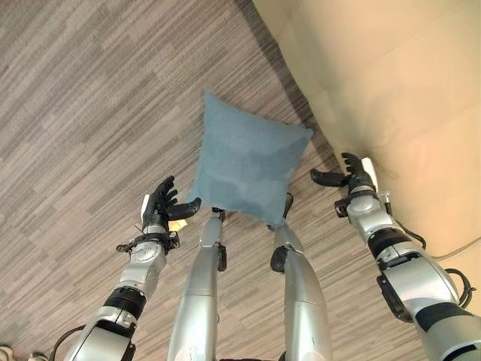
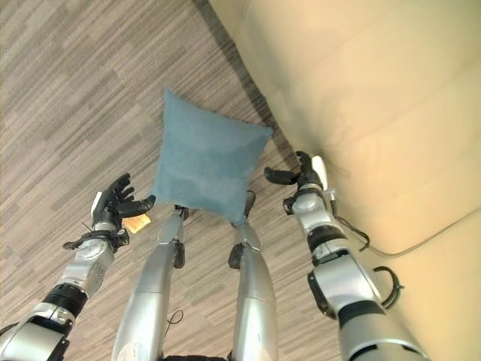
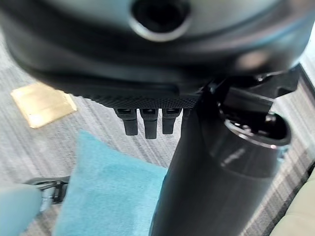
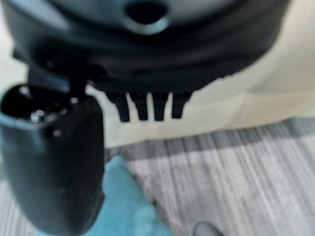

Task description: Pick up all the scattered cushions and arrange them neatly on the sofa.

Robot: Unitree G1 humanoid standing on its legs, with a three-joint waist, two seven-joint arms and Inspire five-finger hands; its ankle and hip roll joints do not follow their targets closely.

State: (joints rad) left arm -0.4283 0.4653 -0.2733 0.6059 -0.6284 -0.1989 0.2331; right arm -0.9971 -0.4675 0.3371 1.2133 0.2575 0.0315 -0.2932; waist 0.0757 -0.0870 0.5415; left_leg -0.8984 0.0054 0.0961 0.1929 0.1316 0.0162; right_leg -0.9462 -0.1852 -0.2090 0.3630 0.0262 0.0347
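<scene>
- A square blue-grey fabric cushion (image 1: 246, 162) lies on the grey striped carpet floor (image 1: 83, 98), one corner close to the cream upholstered sofa (image 1: 398, 83).
- The left hand (image 1: 159, 201) hovers just beside the cushion's near left edge, fingers spread and relaxed, holding nothing.
- The right hand (image 1: 349, 174) hangs between the cushion and the sofa front, fingers loosely extended, thumb apart, empty.
- A small tan paper tag (image 3: 43, 103) lies on the carpet by the left hand.

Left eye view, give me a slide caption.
Open left hand and right hand flank a blue cushion on the floor beside the sofa.
</scene>
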